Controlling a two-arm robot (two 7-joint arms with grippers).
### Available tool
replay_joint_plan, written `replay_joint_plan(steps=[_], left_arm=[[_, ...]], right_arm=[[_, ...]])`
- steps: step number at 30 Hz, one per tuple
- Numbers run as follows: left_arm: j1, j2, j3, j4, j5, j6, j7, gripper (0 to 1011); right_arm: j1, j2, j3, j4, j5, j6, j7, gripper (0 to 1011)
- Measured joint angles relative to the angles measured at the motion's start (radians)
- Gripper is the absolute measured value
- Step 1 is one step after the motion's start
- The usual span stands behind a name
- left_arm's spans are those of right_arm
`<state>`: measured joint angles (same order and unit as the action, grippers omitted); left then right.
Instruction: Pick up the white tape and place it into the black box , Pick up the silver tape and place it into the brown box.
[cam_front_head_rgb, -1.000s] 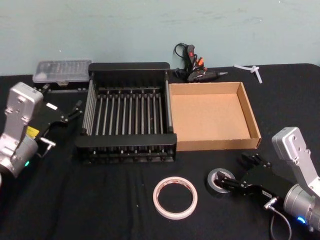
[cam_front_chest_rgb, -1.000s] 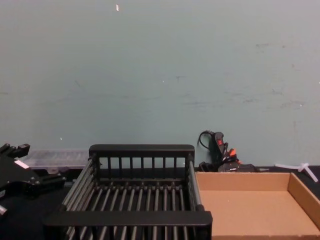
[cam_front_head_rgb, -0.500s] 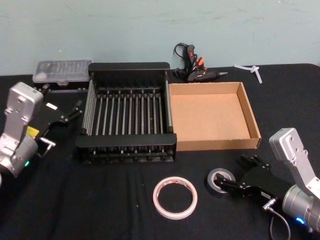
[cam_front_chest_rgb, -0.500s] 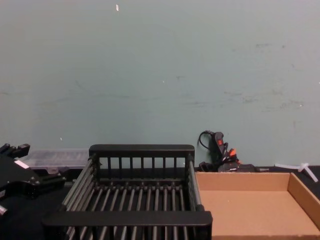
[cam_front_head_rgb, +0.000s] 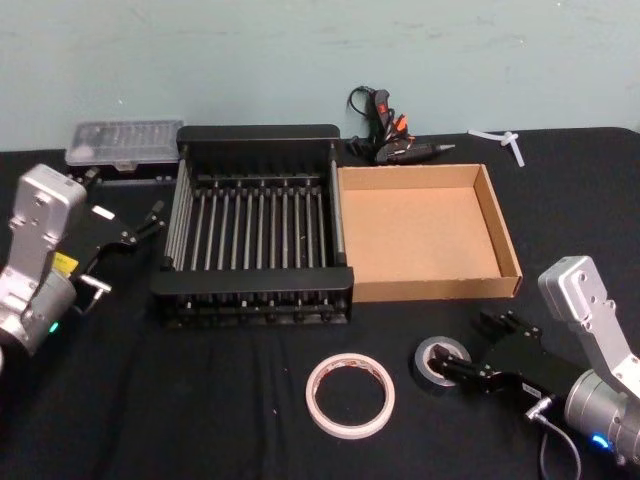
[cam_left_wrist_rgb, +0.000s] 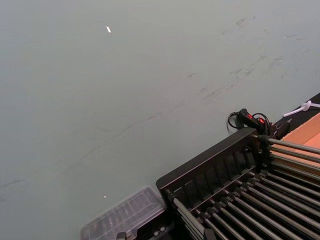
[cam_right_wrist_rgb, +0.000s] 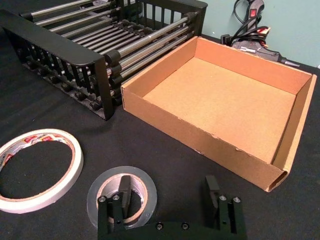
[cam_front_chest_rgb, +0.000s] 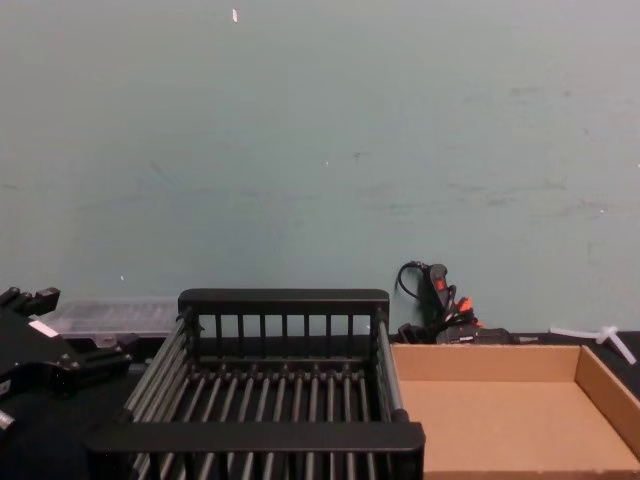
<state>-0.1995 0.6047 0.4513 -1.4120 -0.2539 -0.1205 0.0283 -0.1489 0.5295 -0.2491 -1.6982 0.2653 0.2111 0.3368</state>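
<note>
The silver tape (cam_front_head_rgb: 437, 359) (cam_right_wrist_rgb: 99, 192) lies flat on the black cloth in front of the brown box (cam_front_head_rgb: 430, 290) (cam_right_wrist_rgb: 195, 140). My right gripper (cam_front_head_rgb: 473, 346) (cam_right_wrist_rgb: 167, 196) is open and low over it, with one finger over the roll's hole and the other outside the roll on the brown-box side. The white tape (cam_front_head_rgb: 350, 395) (cam_right_wrist_rgb: 75, 156) lies flat to the left of the silver roll, untouched. Behind it stands the black box (cam_front_head_rgb: 250, 285) (cam_right_wrist_rgb: 65, 50) (cam_front_chest_rgb: 255, 435), with nothing in it. My left gripper (cam_front_head_rgb: 143, 225) (cam_front_chest_rgb: 90, 358) hangs open beside that crate's left side.
A glue gun with its cord (cam_front_head_rgb: 385, 130) (cam_front_chest_rgb: 440, 300) lies behind the boxes. A clear plastic case (cam_front_head_rgb: 125, 143) (cam_left_wrist_rgb: 125, 217) sits at the back left and a small white plastic piece (cam_front_head_rgb: 500, 138) at the back right. The teal wall closes the table's far edge.
My right gripper has just begun to close on the silver tape. The tapes, the boxes and the left arm have hardly moved.
</note>
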Motion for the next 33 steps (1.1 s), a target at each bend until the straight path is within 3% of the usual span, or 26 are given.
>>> replay_joint_plan(steps=[3,10,25,33], left_arm=[[0.000,0.000,0.000,0.000,0.000,0.000,0.000,1001],[0.000,0.000,0.000,0.000,0.000,0.000,0.000,1001],[0.000,0.000,0.000,0.000,0.000,0.000,0.000,1001],[0.000,0.000,0.000,0.000,0.000,0.000,0.000,1001]], right_arm=[[0.000,0.000,0.000,0.000,0.001,0.000,0.000,890],[0.000,0.001,-0.001,0.000,0.002,-0.001,0.000,693],[0.000,0.001,-0.001,0.000,0.003,-0.002,0.000,188],[0.000,0.001,-0.001,0.000,0.004,-0.002,0.000,144]])
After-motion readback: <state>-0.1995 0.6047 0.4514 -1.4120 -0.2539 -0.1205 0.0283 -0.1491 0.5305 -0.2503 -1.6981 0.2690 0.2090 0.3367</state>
